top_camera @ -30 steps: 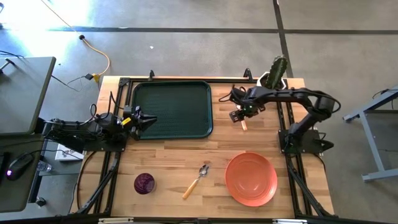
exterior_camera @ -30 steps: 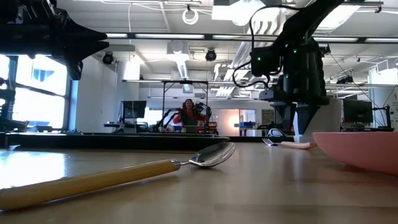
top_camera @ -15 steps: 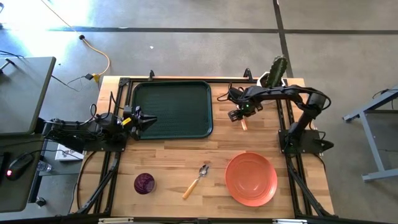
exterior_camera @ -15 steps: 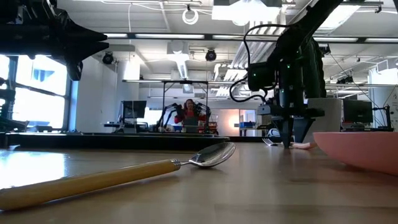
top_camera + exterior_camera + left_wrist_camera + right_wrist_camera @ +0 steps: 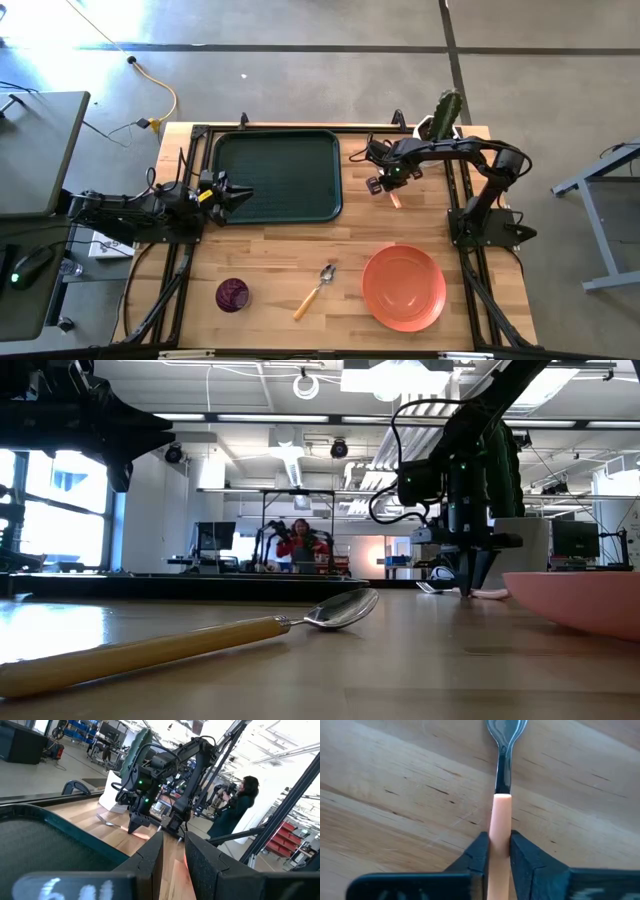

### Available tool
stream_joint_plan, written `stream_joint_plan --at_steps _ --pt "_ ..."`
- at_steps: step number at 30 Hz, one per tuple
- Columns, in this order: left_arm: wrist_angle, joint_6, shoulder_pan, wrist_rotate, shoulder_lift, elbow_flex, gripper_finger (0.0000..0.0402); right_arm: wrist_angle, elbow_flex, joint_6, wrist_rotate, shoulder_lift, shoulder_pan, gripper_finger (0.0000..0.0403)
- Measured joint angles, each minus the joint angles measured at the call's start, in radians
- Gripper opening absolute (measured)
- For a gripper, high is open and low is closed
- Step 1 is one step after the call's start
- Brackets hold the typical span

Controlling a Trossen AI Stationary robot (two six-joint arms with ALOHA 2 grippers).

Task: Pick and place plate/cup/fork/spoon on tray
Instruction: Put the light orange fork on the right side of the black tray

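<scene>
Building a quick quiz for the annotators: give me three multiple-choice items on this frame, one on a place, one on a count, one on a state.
1. Where is the spoon?
A. on the tray
B. on the table between the cup and the plate
C. in the left gripper

2. How many tableware pieces lie in the tray?
A. none
B. one
C. two

3. What is the right gripper doing?
A. hanging open above the plate
B. resting on the cactus pot
C. shut on the fork handle

Key: 1 B, the high view shows the spoon on the wood, the cup on one side and the plate on the other. 2 A, the tray's ribbed floor is bare. 3 C, the right wrist view shows both fingers against the fork handle.
</scene>
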Motion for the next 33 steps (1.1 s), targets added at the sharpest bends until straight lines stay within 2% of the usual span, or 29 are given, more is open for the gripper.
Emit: stream_joint_plan --at_steps 8,16,23,33 --pt "0.000 0.000 0.000 0.000 0.000 0.000 0.0071 -0.006 0.003 0.055 -0.011 -0.001 0.001 0.0031" --pt "-0.001 0.000 0.000 0.000 0.000 0.000 0.0071 -0.024 0.062 0.104 -0.024 0.002 0.042 0.0030" --pt "-0.037 0.000 0.000 0.001 0.000 0.000 0.0071 -0.018 0.136 0.171 0.001 0.002 0.092 0.0030" --pt "-0.095 0.020 0.000 0.026 0.000 0.000 0.0071 0.095 0.260 0.292 0.088 0.001 0.150 0.0030"
